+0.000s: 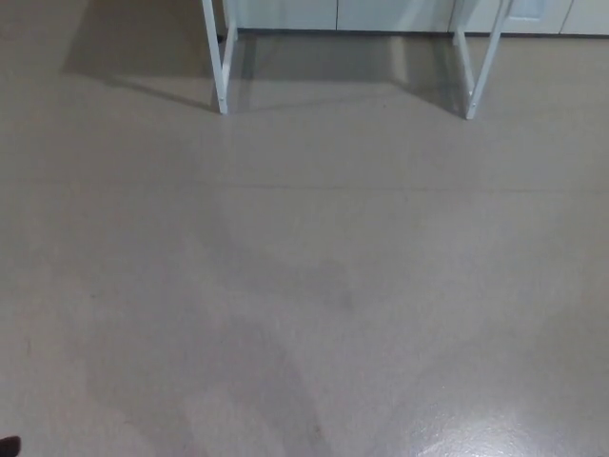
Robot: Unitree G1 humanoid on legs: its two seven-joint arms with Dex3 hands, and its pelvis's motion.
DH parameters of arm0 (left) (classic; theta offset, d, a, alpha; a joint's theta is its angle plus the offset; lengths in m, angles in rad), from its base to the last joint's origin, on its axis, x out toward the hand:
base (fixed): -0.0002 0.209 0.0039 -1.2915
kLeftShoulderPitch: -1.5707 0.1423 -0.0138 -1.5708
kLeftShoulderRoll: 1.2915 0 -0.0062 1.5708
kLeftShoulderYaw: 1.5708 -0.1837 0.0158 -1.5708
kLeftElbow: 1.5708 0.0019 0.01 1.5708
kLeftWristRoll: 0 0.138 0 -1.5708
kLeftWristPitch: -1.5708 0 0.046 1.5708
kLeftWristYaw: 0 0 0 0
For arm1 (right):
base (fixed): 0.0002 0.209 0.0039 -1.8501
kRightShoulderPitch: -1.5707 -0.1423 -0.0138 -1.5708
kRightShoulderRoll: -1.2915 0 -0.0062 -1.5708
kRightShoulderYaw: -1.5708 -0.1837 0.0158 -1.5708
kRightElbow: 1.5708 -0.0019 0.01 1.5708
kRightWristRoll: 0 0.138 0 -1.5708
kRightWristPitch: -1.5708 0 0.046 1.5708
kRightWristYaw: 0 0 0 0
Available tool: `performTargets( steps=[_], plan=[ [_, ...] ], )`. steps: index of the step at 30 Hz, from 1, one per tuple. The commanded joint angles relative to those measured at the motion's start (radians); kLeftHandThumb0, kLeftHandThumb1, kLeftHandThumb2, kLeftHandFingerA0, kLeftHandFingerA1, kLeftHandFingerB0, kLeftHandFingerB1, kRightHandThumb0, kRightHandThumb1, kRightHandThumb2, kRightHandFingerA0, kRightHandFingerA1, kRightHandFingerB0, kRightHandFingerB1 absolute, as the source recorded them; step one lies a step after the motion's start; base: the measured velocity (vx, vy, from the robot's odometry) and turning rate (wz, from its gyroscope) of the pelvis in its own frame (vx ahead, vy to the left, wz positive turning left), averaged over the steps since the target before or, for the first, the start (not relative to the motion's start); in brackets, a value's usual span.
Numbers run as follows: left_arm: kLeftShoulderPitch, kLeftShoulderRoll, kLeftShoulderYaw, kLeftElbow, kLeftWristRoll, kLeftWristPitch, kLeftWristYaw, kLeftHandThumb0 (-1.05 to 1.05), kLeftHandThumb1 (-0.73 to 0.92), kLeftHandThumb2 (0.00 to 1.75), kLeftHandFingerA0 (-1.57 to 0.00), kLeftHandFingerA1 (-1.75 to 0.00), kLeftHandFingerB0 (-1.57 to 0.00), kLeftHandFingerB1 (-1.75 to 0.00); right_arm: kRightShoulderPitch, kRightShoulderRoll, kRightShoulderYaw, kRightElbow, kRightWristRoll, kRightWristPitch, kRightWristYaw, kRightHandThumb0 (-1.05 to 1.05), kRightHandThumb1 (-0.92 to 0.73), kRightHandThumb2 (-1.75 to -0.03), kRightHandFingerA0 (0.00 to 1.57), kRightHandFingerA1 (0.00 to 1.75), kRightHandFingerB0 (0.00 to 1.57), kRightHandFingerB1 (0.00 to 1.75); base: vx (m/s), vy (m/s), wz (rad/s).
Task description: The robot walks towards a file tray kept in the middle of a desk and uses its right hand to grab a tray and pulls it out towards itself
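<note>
Only white metal desk legs (221, 67) on grey floor (304, 286) ahead: approach phase, tray unseen, neither hand visible so finger state unknown.

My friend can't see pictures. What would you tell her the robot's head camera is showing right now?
A wide stretch of plain grey-beige floor fills almost the whole head view. At the top edge stand two white desk legs, left and right, with a pale wall or cabinets behind them. No file tray and no clearly visible robot hand appears; a tiny dark shape sits in the bottom left corner, too small to identify.
</note>
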Motion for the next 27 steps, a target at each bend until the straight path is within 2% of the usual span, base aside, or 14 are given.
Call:
performTargets(
  steps=[1, 5, 6, 7, 12, 13, 17, 18, 21, 22, 24, 25, 27],
  plan=[
    [0.019, 0.009, 0.008, 0.011, -0.044, -0.080, -0.066, -0.52, 0.45, 0.92, -0.15, -0.48, -0.07, -0.49, 0.018, -0.012, -0.030, -0.008, 0.042, -0.073, 0.018, -0.31, -0.68, -0.62, 0.37, 0.44, 0.27, 0.36, 0.00, 0.000, 0.00],
    [0.031, 0.006, -0.009, 0.032, -0.029, -0.109, -0.057, -0.54, 0.42, 0.91, -0.18, -0.49, -0.09, -0.50, 0.034, -0.013, -0.048, -0.010, 0.066, -0.075, 0.045, -0.30, -0.68, -0.60, 0.35, 0.44, 0.25, 0.36, 0.00, 0.000, 0.00],
    [0.032, 0.003, -0.011, 0.035, -0.026, -0.111, -0.046, -0.53, 0.43, 0.90, -0.21, -0.49, -0.12, -0.51, 0.033, -0.011, -0.052, -0.004, 0.072, -0.073, 0.048, -0.26, -0.48, -0.88, 0.27, 0.56, 0.15, 0.48, 0.00, 0.000, 0.00],
    [0.032, 0.003, -0.012, 0.054, -0.022, -0.123, -0.034, -0.52, 0.44, 0.89, -0.23, -0.49, -0.15, -0.51, 0.037, -0.009, -0.050, -0.002, 0.068, -0.072, 0.042, -0.30, -0.67, -0.61, 0.36, 0.44, 0.26, 0.36, 0.00, 0.000, 0.00],
    [0.006, -0.012, -0.029, 0.111, -0.013, -0.143, 0.002, -0.51, 0.44, 0.87, -0.26, -0.49, -0.18, -0.51, 0.045, -0.006, -0.057, 0.017, 0.083, -0.078, 0.057, -0.28, -0.69, -0.61, 0.41, 0.45, 0.27, 0.36, 0.00, 0.000, 0.00],
    [0.003, -0.018, -0.029, 0.119, -0.018, -0.150, 0.001, -0.48, 0.53, 0.67, -0.34, -0.37, -0.24, -0.43, 0.049, -0.006, -0.060, 0.020, 0.083, -0.079, 0.056, -0.29, -0.68, -0.61, 0.42, 0.45, 0.28, 0.37, 0.00, 0.000, 0.00],
    [-0.005, -0.038, -0.038, 0.132, -0.019, -0.164, 0.007, -0.50, 0.53, 0.67, -0.37, -0.37, -0.23, -0.42, 0.056, 0.008, -0.078, 0.019, 0.104, -0.064, 0.060, -0.27, -0.68, -0.61, 0.40, 0.46, 0.28, 0.37, 0.08, -0.003, -0.05],
    [-0.003, -0.042, -0.046, 0.117, -0.018, -0.163, 0.000, -0.54, 0.42, 0.90, -0.25, -0.50, -0.15, -0.51, 0.068, 0.012, -0.071, 0.003, 0.090, -0.066, 0.044, -0.28, -0.66, -0.59, 0.42, 0.44, 0.31, 0.36, -0.09, 0.086, 0.06],
    [0.012, -0.060, -0.057, 0.081, -0.022, -0.158, 0.003, -0.55, 0.40, 0.91, -0.23, -0.50, -0.14, -0.52, 0.138, 0.020, -0.030, -0.094, 0.043, -0.067, 0.018, -0.34, -0.63, -0.58, 0.39, 0.41, 0.33, 0.36, -0.10, 0.088, 0.24],
    [0.016, -0.069, -0.063, 0.080, -0.015, -0.163, 0.014, -0.53, 0.41, 0.92, -0.26, -0.52, -0.16, -0.54, 0.148, 0.022, -0.027, -0.113, 0.042, -0.058, 0.011, -0.33, -0.63, -0.58, 0.39, 0.41, 0.33, 0.36, 0.05, 0.064, -0.06],
    [0.038, -0.062, -0.096, 0.100, 0.028, -0.191, 0.046, -0.50, 0.43, 0.91, -0.26, -0.50, -0.17, -0.52, 0.146, 0.018, -0.029, -0.066, 0.052, -0.085, 0.020, -0.30, -0.65, -0.59, 0.40, 0.42, 0.33, 0.36, 0.02, 0.050, -0.04],
    [0.044, -0.058, -0.112, 0.107, 0.045, -0.206, 0.061, -0.47, 0.49, 0.72, -0.34, -0.39, -0.23, -0.44, 0.140, 0.015, -0.032, -0.045, 0.058, -0.098, 0.026, -0.30, -0.65, -0.59, 0.40, 0.42, 0.33, 0.36, 0.05, 0.145, -0.08],
    [0.050, -0.050, -0.145, 0.145, 0.075, -0.236, 0.084, -0.48, 0.43, 0.72, -0.34, -0.40, -0.24, -0.47, 0.131, 0.002, -0.030, -0.018, 0.051, -0.112, 0.023, -0.30, -0.64, -0.59, 0.40, 0.42, 0.33, 0.36, 0.08, 0.204, -0.26]
  ],
)
